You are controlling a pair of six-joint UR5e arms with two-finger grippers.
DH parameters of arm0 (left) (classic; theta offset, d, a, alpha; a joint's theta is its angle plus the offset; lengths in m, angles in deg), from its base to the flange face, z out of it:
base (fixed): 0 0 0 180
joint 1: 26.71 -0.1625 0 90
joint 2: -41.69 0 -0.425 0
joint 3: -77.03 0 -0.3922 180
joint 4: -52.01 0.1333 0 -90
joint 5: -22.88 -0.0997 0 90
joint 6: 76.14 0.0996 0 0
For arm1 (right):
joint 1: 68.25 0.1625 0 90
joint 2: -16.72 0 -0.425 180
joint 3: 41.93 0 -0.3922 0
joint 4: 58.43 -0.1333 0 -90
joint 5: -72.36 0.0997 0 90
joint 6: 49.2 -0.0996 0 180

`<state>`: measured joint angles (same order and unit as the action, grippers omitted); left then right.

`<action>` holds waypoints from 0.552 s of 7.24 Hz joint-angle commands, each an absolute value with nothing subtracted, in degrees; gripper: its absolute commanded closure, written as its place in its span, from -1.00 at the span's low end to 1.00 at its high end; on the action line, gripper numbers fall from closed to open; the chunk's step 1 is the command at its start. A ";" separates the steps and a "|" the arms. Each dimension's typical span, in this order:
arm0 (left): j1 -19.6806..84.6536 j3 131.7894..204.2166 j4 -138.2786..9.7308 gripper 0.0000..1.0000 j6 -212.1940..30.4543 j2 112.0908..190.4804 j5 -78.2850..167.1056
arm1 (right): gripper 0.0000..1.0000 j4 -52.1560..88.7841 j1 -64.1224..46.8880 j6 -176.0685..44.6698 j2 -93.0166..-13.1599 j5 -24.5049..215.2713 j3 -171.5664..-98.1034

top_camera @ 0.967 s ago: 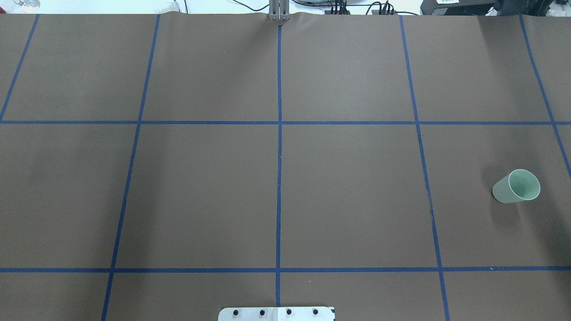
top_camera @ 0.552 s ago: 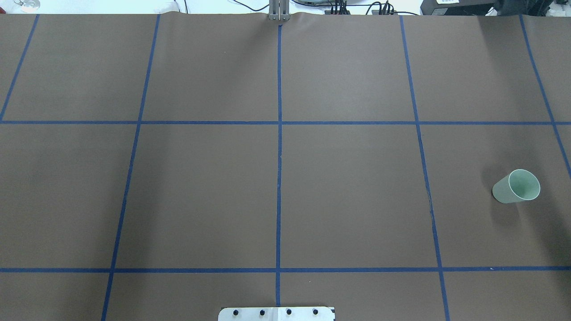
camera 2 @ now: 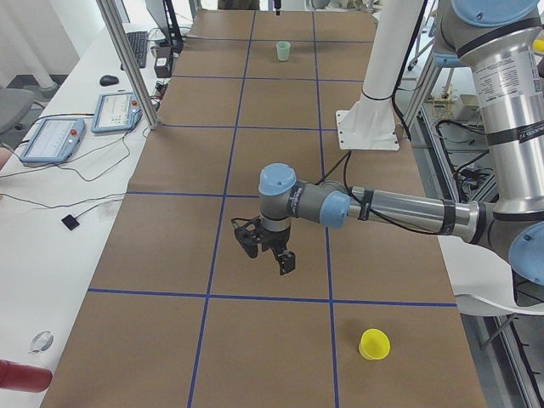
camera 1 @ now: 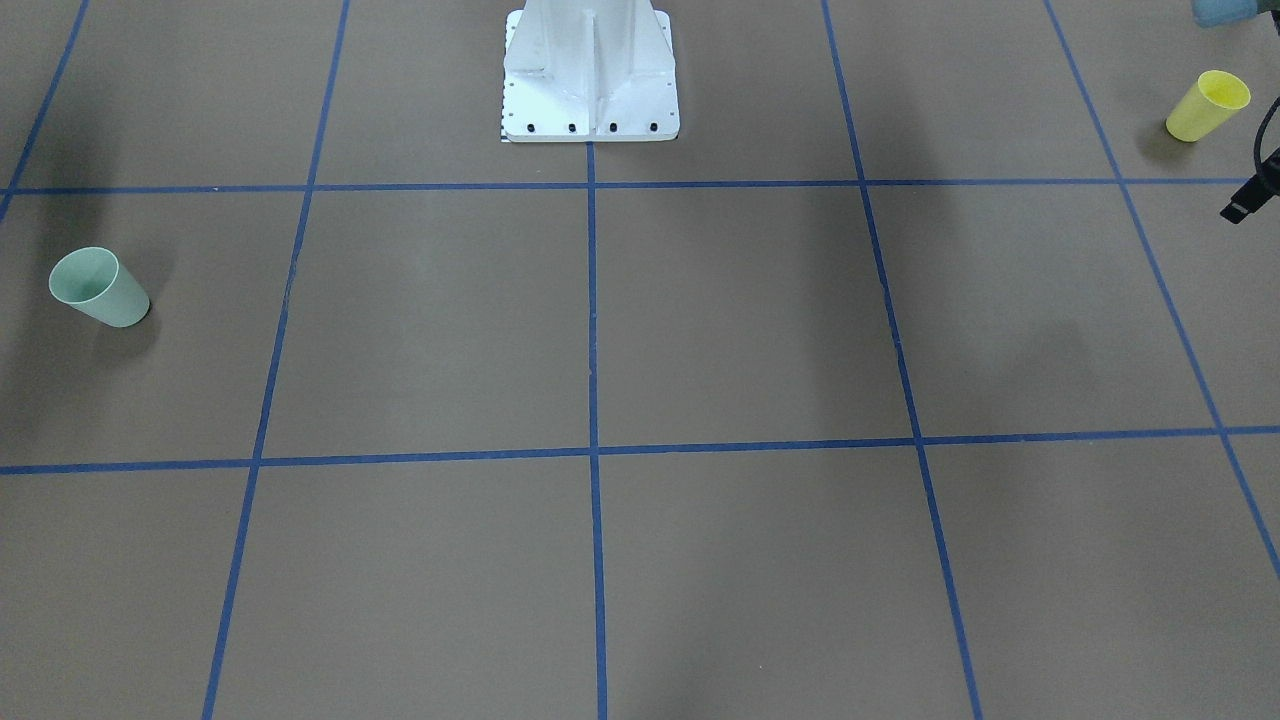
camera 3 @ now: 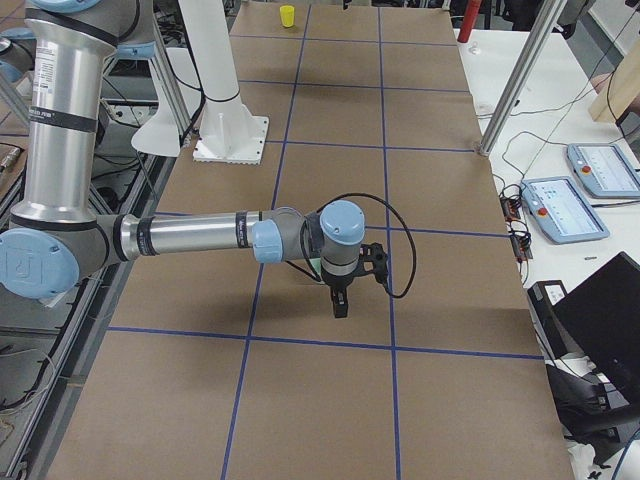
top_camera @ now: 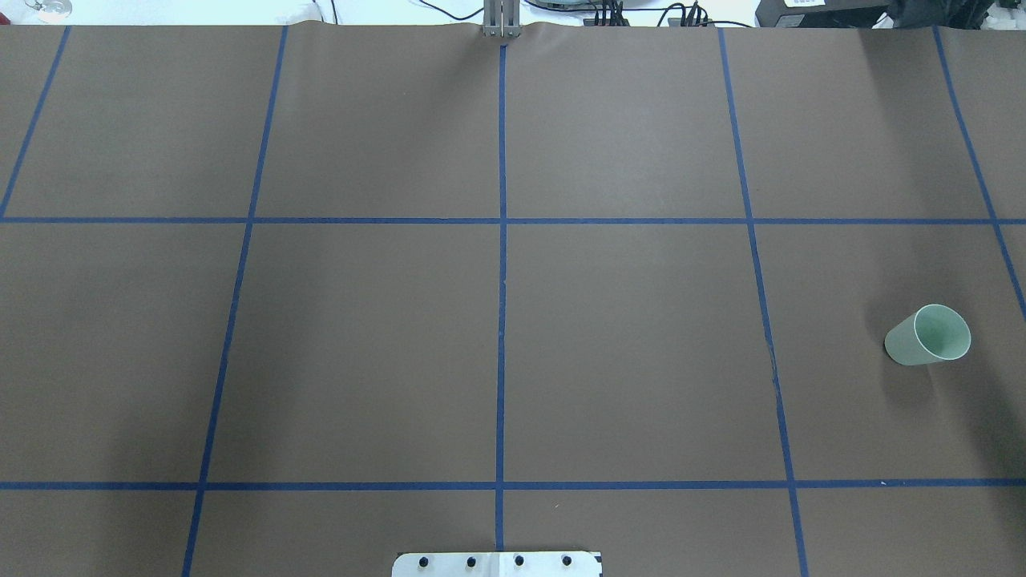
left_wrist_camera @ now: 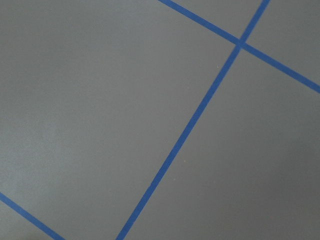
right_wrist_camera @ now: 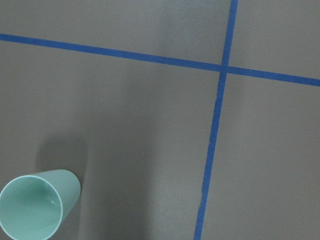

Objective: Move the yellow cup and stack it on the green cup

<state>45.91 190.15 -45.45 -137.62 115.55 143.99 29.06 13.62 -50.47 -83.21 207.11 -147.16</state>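
The yellow cup [camera 1: 1207, 105] stands upright near the robot's side of the table at my left end; it also shows in the exterior left view [camera 2: 374, 344] and the exterior right view [camera 3: 287, 15]. The green cup [top_camera: 928, 335] stands upright at my right end, also in the front view [camera 1: 98, 287] and the right wrist view [right_wrist_camera: 35, 207]. My left gripper [camera 2: 270, 259] hangs above the table, apart from the yellow cup. My right gripper [camera 3: 343, 297] hangs close by the green cup. Both show clearly only in the side views, and both are open.
The table [top_camera: 625, 344] is covered in brown paper with a blue tape grid. The robot's white base [camera 1: 590, 70] stands at the middle of the near edge. A metal post [camera 2: 127, 68] and tablets stand off the operators' side.
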 commanded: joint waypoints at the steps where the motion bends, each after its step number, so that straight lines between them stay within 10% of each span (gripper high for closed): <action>1: 38.99 190.59 -45.99 -1.00 -158.21 117.53 133.07 | -1.00 28.41 12.61 -50.87 -83.21 206.66 -147.13; 4: 25.81 190.94 -39.72 -1.00 -185.75 117.01 118.19 | -0.99 28.32 12.00 -50.96 -83.12 205.69 -147.22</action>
<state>31.11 190.88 -43.91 -175.01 117.16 123.78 28.37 12.48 -50.90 -83.16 205.83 -147.24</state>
